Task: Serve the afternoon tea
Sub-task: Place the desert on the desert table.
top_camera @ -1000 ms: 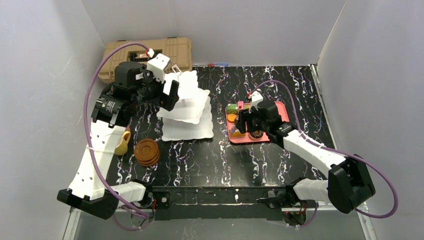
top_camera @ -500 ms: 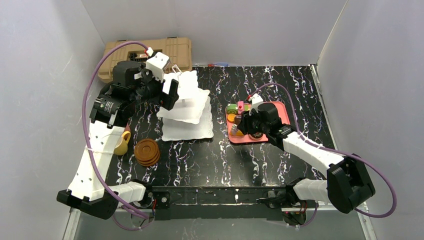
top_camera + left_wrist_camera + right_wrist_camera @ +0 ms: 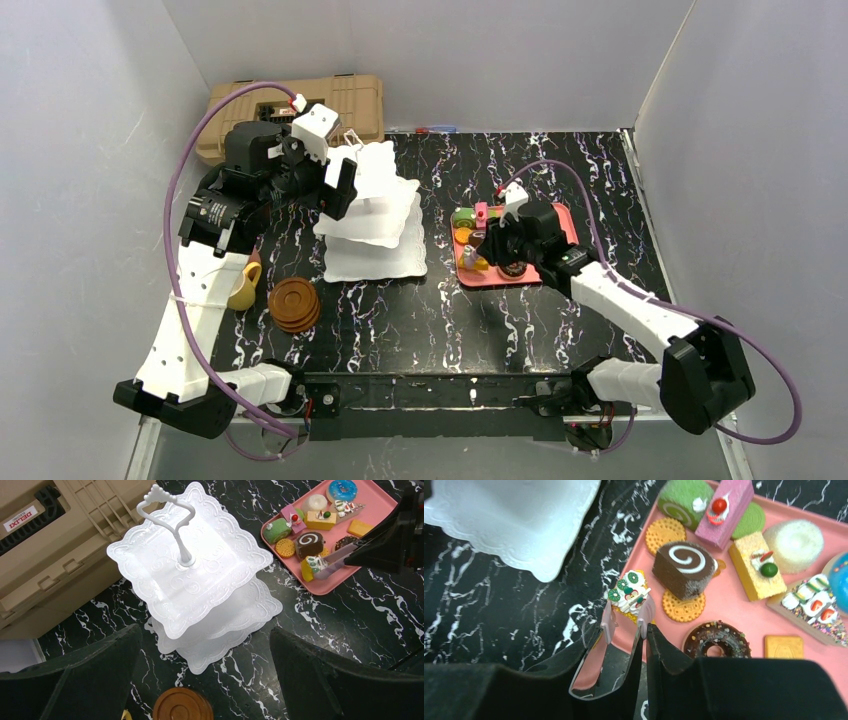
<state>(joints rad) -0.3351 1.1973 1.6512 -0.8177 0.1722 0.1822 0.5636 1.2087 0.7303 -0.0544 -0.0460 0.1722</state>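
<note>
Bright, even light from above, shadows soft. White stand (image 3: 215, 575) nearly blows out in the left wrist view, dark fingers (image 3: 325, 680) at the bottom blurred. Right wrist: fruit-topped pastry (image 3: 630, 594) crisp, lower foreground smeared.

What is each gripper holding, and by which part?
The right gripper holds pink tongs by their handle end; the tong tips pinch a fruit-topped cake by its sides. The left gripper holds nothing.

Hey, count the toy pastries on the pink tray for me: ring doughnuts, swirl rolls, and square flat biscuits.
Ring doughnuts: 2, glossy blue and sprinkled chocolate
Swirl rolls: 2, green and chocolate brown
Square flat tan biscuits: 1
Total: 5
</note>
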